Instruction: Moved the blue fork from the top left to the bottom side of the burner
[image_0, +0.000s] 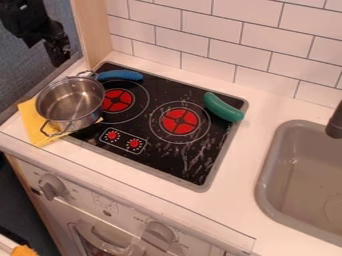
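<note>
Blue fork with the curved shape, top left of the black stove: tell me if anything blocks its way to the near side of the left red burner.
Nothing visible stands on the straight way across the left red burner. The shiny metal pot stands close on the left, by the blue fork's left end.

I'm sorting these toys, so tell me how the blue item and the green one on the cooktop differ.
The blue item looks slimmer and ridged; the green one is plumper and smooth. The blue item lies at the upper left of the cooktop, by the pot; the green one lies at its right edge, slanting down to the right. Both are long.
</note>
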